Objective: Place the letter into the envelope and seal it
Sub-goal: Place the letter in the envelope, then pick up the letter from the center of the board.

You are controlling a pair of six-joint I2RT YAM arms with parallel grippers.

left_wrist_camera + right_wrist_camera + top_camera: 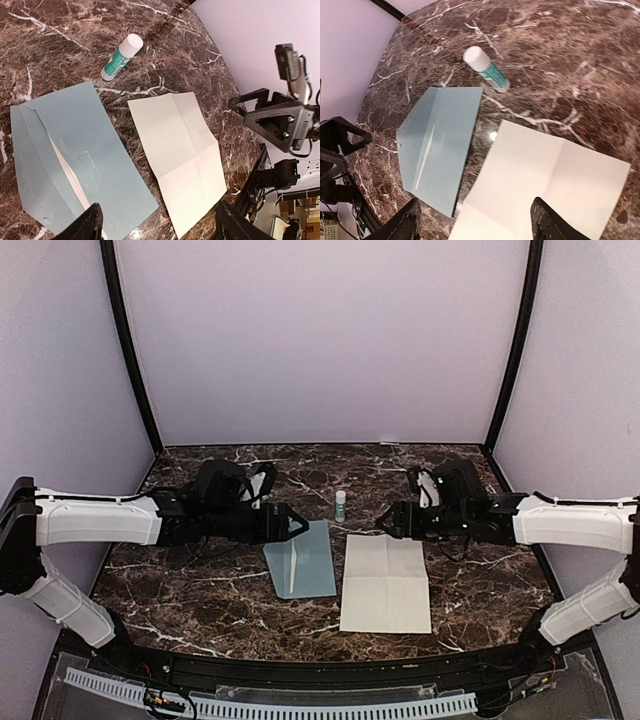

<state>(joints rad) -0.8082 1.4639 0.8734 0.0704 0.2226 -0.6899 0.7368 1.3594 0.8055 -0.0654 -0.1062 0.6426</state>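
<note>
The pale blue-grey envelope lies flat on the marble table, left of centre, its pointed flap toward the left and a thin white line along its opening. The letter, a creased white sheet, lies flat just to the right of it, apart from it. My left gripper hovers open above the envelope's far end, nothing between its fingers. My right gripper hangs open over the letter's far edge, also empty. The envelope shows in the right wrist view too.
A white-and-green glue stick stands upright behind the gap between envelope and letter. The table's near edge runs along a black rail. Purple walls close in the back and sides.
</note>
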